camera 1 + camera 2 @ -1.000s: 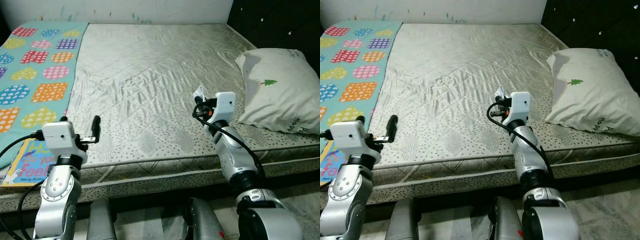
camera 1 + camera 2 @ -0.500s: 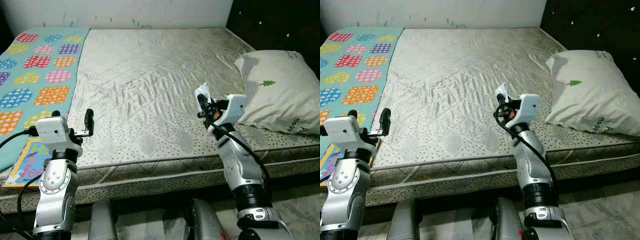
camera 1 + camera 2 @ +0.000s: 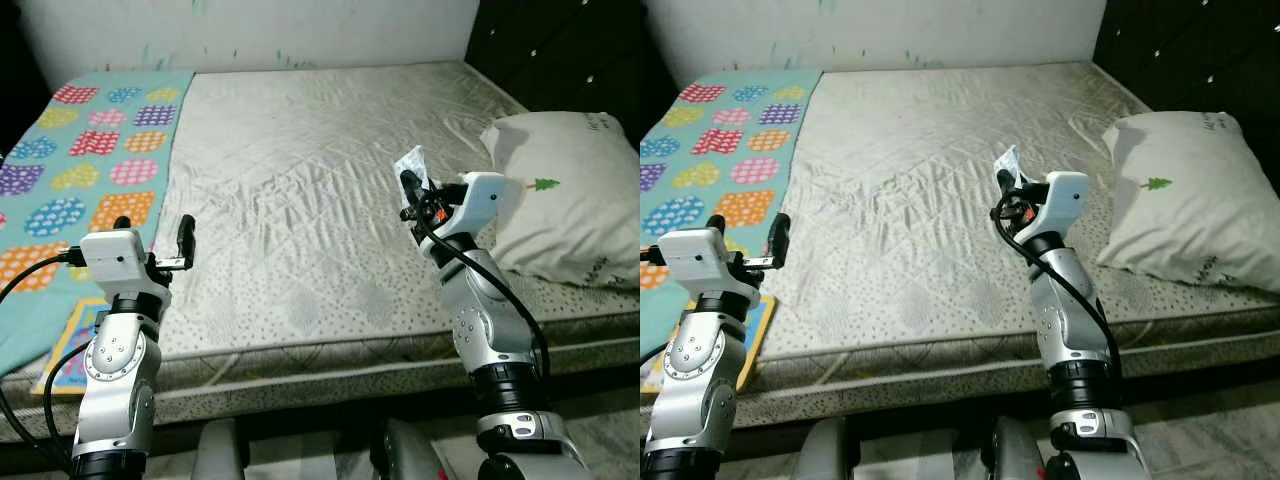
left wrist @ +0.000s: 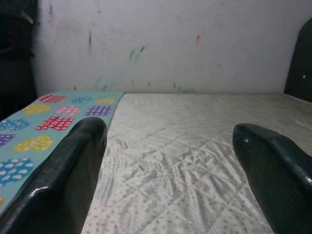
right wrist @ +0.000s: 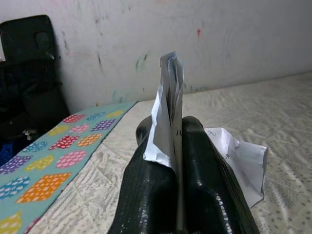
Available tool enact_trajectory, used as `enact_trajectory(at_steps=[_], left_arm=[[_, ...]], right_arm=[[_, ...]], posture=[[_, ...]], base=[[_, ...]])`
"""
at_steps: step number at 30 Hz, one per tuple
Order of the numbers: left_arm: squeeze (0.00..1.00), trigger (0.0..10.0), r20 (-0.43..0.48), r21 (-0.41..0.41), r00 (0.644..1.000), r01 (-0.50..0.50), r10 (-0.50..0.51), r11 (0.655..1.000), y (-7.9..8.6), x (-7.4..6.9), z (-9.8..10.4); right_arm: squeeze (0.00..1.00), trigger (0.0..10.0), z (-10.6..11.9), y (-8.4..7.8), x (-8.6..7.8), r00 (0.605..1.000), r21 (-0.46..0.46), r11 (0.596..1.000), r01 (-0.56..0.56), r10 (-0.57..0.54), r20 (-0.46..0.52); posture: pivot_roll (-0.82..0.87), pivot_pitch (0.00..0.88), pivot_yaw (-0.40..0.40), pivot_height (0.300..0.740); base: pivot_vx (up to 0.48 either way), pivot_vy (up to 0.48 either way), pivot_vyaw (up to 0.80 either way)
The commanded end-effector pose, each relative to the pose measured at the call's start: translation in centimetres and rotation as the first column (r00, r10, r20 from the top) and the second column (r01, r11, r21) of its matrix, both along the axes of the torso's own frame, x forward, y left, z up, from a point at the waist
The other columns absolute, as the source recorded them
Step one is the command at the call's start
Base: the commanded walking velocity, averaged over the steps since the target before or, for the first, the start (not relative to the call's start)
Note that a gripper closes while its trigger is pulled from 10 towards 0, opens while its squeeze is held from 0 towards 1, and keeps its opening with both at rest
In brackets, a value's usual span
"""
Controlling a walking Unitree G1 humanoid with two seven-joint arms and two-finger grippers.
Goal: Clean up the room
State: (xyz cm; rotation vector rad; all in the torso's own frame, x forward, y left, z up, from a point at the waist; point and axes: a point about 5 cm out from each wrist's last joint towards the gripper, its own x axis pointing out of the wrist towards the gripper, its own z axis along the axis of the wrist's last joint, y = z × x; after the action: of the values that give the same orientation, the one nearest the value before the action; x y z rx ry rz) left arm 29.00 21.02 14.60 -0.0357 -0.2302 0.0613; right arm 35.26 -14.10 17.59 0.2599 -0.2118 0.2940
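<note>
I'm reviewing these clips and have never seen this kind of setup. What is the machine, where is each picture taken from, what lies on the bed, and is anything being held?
This is a walking humanoid robot with two silver arms, each ending in two long black fingers. The two wide pictures come from a stereo camera on its head, looking down at a bed; the two close-ups come from cameras on its wrists, looking along the fingers.

On the grey quilted mattress lie a white pillow with a small green tree print and a teal blanket with colourful patches. A colourful children's book lies at the near edge beside the blanket.

The right gripper is shut on a crumpled white piece of paper, raised above the mattress. The left gripper is open and holds nothing, raised near the blanket's edge.
</note>
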Motion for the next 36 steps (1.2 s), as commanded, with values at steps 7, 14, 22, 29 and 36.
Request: enact_trajectory(at_steps=[7, 14, 22, 29, 36], left_arm=[[0.0, 10.0, -0.023, 0.023, 1.0, -0.005, 0.006, 1.0, 0.8, -1.0, -0.4], [0.0, 10.0, -0.041, 0.024, 0.999, -0.023, 0.024, 0.999, 0.6, -1.4, -1.0], [0.0, 10.0, -0.108, 0.023, 0.994, -0.009, 0.012, 1.0, -0.1, -0.3, -1.8], [0.0, 10.0, -0.105, -0.014, 0.994, 0.021, -0.022, 1.0, -0.1, -1.3, -1.3], [0.0, 10.0, -0.141, -0.049, 0.988, 0.062, -0.068, 0.997, -0.9, -2.6, -2.1]], right_arm=[[0.0, 10.0, -0.9, 0.1, -0.7, 0.999, 0.007, 1.0, 0.011, -0.011, -0.037], [0.0, 10.0, -1.8, 0.2, -1.1, 0.998, -0.004, 1.0, 0.018, -0.018, -0.064], [0.0, 10.0, -1.9, -0.2, -1.4, 0.996, -0.015, 0.999, 0.051, -0.052, -0.067], [0.0, 10.0, -2.3, -1.0, -2.3, 0.991, -0.036, 0.996, 0.083, -0.086, -0.106], [0.0, 10.0, -3.5, -2.0, -3.4, 0.974, -0.079, 0.988, 0.132, -0.144, -0.176]], posture=[[0.03, 0.0, 0.01, 0.723], [0.03, 0.0, 0.019, 0.74], [0.01, 0.0, 0.034, 0.74], [0.0, 0.0, 0.004, 0.74], [-0.01, 0.0, -0.027, 0.74]], base=[[0.0, 0.0, 0.0], [0.0, 0.0, 0.0], [0.0, 0.0, 0.0], [0.0, 0.0, 0.0], [0.0, 0.0, 0.0]])
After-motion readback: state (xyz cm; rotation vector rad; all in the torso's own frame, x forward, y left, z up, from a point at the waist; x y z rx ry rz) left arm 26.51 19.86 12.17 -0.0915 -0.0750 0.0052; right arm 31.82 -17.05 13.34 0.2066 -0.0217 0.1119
